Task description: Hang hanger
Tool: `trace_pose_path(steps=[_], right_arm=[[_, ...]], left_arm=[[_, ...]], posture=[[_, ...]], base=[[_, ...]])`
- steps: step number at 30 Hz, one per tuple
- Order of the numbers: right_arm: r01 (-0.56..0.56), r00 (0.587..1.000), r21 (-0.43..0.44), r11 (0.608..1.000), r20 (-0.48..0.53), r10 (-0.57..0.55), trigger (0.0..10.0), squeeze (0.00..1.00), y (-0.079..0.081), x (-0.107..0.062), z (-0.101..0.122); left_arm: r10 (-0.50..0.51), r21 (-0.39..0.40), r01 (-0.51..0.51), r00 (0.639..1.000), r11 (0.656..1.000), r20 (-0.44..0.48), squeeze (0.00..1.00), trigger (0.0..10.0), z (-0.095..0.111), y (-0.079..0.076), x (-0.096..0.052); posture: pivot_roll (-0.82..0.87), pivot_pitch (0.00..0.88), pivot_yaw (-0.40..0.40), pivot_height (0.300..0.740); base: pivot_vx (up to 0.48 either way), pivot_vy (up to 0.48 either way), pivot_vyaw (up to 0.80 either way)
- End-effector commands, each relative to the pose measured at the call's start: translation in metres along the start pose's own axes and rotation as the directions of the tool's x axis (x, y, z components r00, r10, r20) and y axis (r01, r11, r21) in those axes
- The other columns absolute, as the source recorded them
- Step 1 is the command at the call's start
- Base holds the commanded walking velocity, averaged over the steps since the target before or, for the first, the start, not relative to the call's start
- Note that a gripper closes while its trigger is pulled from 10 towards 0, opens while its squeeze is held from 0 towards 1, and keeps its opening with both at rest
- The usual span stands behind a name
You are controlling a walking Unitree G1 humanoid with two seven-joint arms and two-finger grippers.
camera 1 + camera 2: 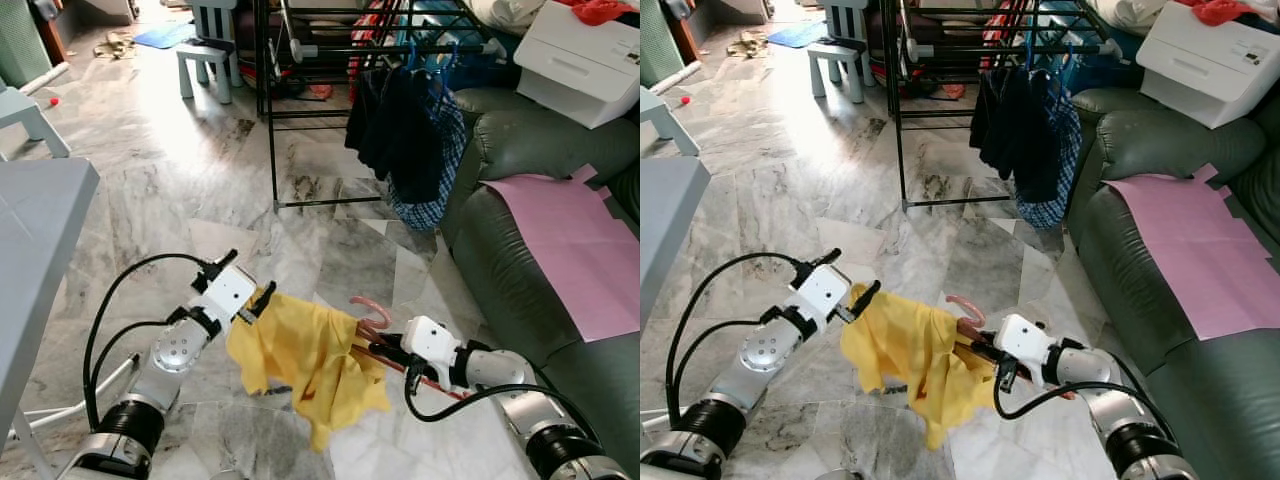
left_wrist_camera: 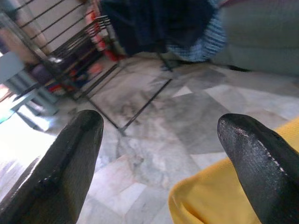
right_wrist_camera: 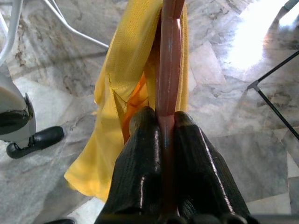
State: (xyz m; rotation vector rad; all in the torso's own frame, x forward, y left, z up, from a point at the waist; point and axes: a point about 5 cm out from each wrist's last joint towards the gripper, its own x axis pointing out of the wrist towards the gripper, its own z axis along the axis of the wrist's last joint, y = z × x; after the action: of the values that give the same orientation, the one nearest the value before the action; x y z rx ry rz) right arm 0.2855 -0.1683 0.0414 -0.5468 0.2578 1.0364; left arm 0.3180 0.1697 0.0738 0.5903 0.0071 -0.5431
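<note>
Two jaws of the right gripper (image 3: 163, 126) pinch the pink hanger (image 3: 169, 60) carrying a yellow shirt (image 1: 305, 355); the left gripper (image 1: 262, 298), jaws spread, is near the shirt's edge

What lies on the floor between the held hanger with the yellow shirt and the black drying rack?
Bare marble floor, as the left eye view shows. The right gripper clamps the pink hanger carrying the yellow shirt; the drying rack stands beyond.
</note>
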Motion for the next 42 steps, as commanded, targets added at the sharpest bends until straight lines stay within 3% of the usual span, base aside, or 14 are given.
trace_pose_path(steps=[1, 4, 5, 6, 7, 13, 19, 20, 21, 22, 32, 36, 42], right_arm=[[0.001, 1.0, -0.045, 0.999, 0.022, 0.0, 10.0, 0.0, -0.007, -0.001, 0.007], [-0.006, 1.0, -0.049, 0.999, 0.026, 0.008, 10.0, 0.0, -0.006, 0.001, 0.008], [-0.022, 0.999, -0.054, 0.998, 0.028, 0.024, 10.0, 0.0, -0.005, 0.002, 0.008], [-0.035, 0.999, -0.058, 0.998, 0.03, 0.037, 10.0, 0.0, -0.003, 0.002, 0.009], [-0.073, 0.997, -0.076, 0.994, 0.024, 0.075, 10.0, 0.0, 0.001, 0.003, 0.008], [-0.121, 0.992, -0.102, 0.987, 0.03, 0.124, 10.0, 0.0, 0.01, 0.004, 0.007], [-0.167, 0.984, -0.124, 0.978, 0.047, 0.174, 10.0, 0.0, 0.015, 0.004, 0.009], [-0.168, 0.984, -0.127, 0.978, 0.045, 0.175, 10.0, 0.0, 0.014, 0.004, 0.009], [-0.171, 0.983, -0.133, 0.976, 0.041, 0.178, 10.0, 0.0, 0.014, 0.004, 0.009], [-0.174, 0.983, -0.139, 0.975, 0.035, 0.18, 10.0, 0.0, 0.014, 0.003, 0.008], [-0.177, 0.984, -0.181, 0.967, 0.001, 0.181, 10.0, 0.0, 0.013, 0.003, 0.005], [-0.188, 0.982, -0.205, 0.96, -0.013, 0.19, 10.0, 0.0, 0.016, 0.004, 0.004], [-0.099, 0.995, -0.234, 0.967, 0.003, 0.103, 10.0, 0.0, 0.008, 0.008, 0.009]], left_arm=[[-0.101, 0.038, 0.1, 0.995, 0.994, 0.016, 1.0, 10.0, 0.003, -0.006, 0.0], [-0.161, 0.07, 0.159, 0.987, 0.985, 0.022, 1.0, 10.0, 0.003, -0.01, -0.002], [-0.196, 0.09, 0.193, 0.98, 0.977, 0.031, 0.15, 10.0, 0.003, -0.012, -0.004], [-0.219, 0.105, 0.214, 0.975, 0.971, 0.038, 0.15, 10.0, 0.004, -0.013, -0.005], [-0.254, 0.1, 0.248, 0.966, 0.964, 0.047, 0.0, 10.0, 0.004, -0.015, -0.007], [-0.298, 0.15, 0.291, 0.954, 0.945, 0.028, 0.0, 10.0, 0.003, -0.013, -0.009], [-0.419, 0.163, 0.417, 0.908, 0.894, -0.02, 0.0, 10.0, -0.005, -0.017, -0.017], [-0.436, 0.154, 0.435, 0.899, 0.887, -0.024, 0.2, 10.0, -0.006, -0.018, -0.019], [-0.451, 0.144, 0.45, 0.892, 0.881, -0.027, 0.2, 10.0, -0.006, -0.018, -0.02], [-0.454, 0.141, 0.453, 0.89, 0.88, -0.03, 1.0, 10.0, -0.006, -0.017, -0.02], [-0.462, 0.108, 0.463, 0.886, 0.88, -0.035, 1.0, 10.0, -0.004, -0.002, -0.022], [-0.405, 0.125, 0.407, 0.913, 0.905, -0.038, 1.0, 10.0, 0.0, 0.012, -0.017], [-0.487, 0.067, 0.488, 0.873, 0.87, -0.031, 1.0, 10.0, 0.0, -0.001, -0.018]], posture=[[0.03, 0.033, -0.058, 0.74], [0.03, 0.033, -0.058, 0.74], [0.04, 0.036, -0.062, 0.74], [0.04, 0.039, -0.064, 0.74], [0.04, 0.041, -0.064, 0.74], [0.04, 0.047, -0.07, 0.74], [0.03, 0.055, -0.073, 0.74], [0.03, 0.056, -0.072, 0.74], [0.03, 0.058, -0.075, 0.74], [0.03, 0.058, -0.076, 0.74], [0.03, 0.062, -0.079, 0.74], [0.03, 0.065, -0.079, 0.74], [0.03, 0.066, -0.075, 0.74]], base=[[0.0, 0.0, 0.0], [0.0, 0.0, 0.0], [0.0, 0.0, 0.0], [0.0, 0.0, 0.0], [0.0, 0.0, 0.0], [0.0, 0.0, 0.0], [0.0, 0.0, 0.0], [0.0, 0.0, 0.0], [0.0, 0.0, 0.0], [0.0, 0.0, 0.0], [0.0, 0.0, 0.0], [0.0, 0.0, 0.0], [0.0, 0.0, 0.0]])
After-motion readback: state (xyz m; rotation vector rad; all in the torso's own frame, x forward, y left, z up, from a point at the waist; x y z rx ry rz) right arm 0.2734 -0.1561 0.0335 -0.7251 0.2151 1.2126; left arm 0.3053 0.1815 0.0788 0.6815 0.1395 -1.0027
